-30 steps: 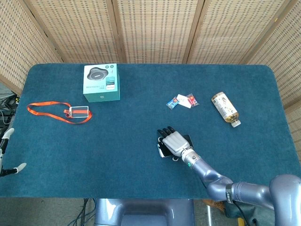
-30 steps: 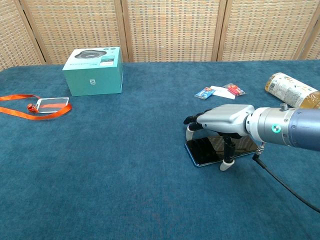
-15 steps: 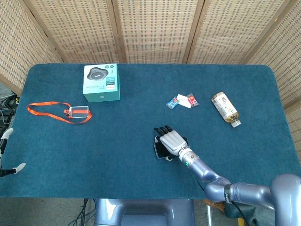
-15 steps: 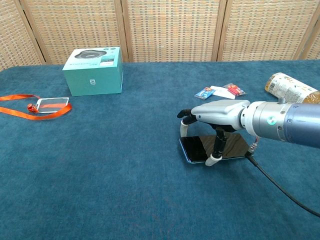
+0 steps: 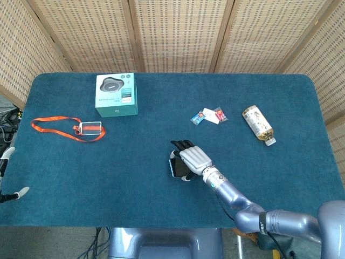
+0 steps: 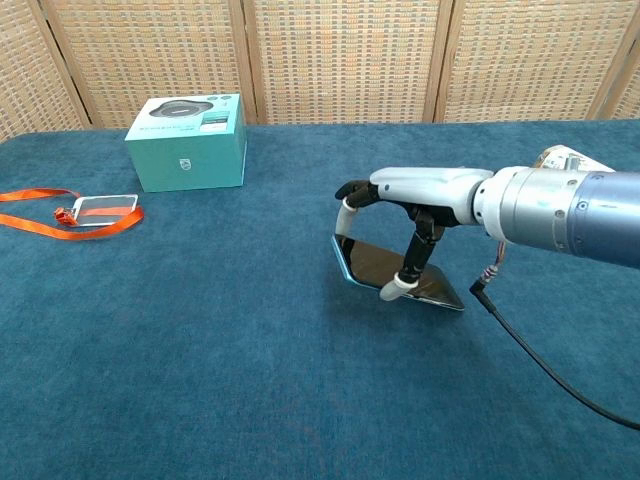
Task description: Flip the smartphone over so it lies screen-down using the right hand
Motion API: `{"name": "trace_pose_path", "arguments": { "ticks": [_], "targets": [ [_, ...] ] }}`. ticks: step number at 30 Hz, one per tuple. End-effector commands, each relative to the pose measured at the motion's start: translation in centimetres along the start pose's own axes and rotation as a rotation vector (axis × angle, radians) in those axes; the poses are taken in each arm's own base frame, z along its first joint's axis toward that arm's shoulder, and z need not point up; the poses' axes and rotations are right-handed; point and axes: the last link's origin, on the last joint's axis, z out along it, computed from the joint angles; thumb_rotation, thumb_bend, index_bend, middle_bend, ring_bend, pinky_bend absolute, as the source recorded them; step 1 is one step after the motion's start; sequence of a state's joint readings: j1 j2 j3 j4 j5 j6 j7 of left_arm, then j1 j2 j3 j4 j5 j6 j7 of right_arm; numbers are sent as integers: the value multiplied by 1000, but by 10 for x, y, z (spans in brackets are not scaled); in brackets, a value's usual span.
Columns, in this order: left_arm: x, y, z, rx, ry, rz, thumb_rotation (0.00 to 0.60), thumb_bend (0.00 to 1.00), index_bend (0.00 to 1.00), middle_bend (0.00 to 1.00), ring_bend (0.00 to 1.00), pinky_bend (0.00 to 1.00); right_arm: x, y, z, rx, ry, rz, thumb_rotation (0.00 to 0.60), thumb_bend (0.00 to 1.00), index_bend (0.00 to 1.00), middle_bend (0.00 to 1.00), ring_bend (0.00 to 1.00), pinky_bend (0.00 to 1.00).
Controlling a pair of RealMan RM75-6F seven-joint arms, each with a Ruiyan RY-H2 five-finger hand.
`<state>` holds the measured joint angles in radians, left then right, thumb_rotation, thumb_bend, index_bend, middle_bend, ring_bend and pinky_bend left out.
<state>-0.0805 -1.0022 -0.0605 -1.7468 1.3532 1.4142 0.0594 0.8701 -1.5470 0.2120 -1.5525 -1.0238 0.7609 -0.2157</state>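
Observation:
The smartphone (image 6: pixel 385 265) is a dark glossy slab, tilted with its left end raised off the blue table and its right end low near the cloth. My right hand (image 6: pixel 405 200) reaches over it from the right and grips it between thumb and fingers. From the head view the right hand (image 5: pixel 193 159) covers most of the smartphone (image 5: pixel 174 166), of which only the left edge shows. My left hand (image 5: pixel 6 175) hangs off the table's left edge, fingers apart, holding nothing.
A teal boxed speaker (image 5: pixel 115 94) stands at the back left, with an orange lanyard and badge (image 5: pixel 81 128) nearby. Small packets (image 5: pixel 209 115) and a lying bottle (image 5: pixel 258 124) are at the back right. A black cable (image 6: pixel 545 365) trails from my right wrist.
My right hand has moved left and risen, lifting the smartphone's left end off the table; a second ago the phone lay flat under the hand.

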Motion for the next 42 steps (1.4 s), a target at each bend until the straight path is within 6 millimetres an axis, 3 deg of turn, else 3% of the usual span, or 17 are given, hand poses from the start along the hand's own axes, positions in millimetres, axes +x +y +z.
{"name": "trace_pose_path", "arguments": {
  "ticks": [1, 10, 21, 24, 26, 29, 36, 42],
  "targets": [
    [0, 0, 0, -1, 0, -1, 600, 0, 0, 0, 0, 0, 14, -4, -6, 13, 61, 127, 600, 362, 515, 0, 0, 0],
    [1, 2, -1, -12, -6, -8, 600, 0, 0, 0, 0, 0, 24, 13, -19, -9, 73, 390, 600, 361, 522, 0, 0, 0],
    [-3, 4, -2, -23, -23, -4, 600, 0, 0, 0, 0, 0, 20, 69, -48, -98, 98, 614, 600, 361, 514, 0, 0, 0],
    [-3, 6, -2, -25, -22, -1, 600, 0, 0, 0, 0, 0, 19, 84, -57, -110, 100, 641, 600, 356, 388, 0, 0, 0],
    [-5, 7, -3, -29, -25, 3, 600, 0, 0, 0, 0, 0, 15, 94, -65, -126, 89, 647, 600, 335, 203, 0, 0, 0],
    [-7, 11, -4, -38, -29, 11, 600, 0, 0, 0, 0, 0, 10, 116, -79, -153, 74, 662, 600, 324, 71, 0, 0, 0],
    [-6, 12, -7, -41, -20, 10, 600, 0, 0, 0, 0, 0, 17, 155, -105, -179, 135, 687, 600, 315, 0, 0, 0, 0],
    [-4, 14, -11, -57, -12, 6, 600, 0, 0, 0, 0, 0, 28, 167, -132, -140, 164, 621, 600, 273, 0, 0, 0, 0]
  ]
}}
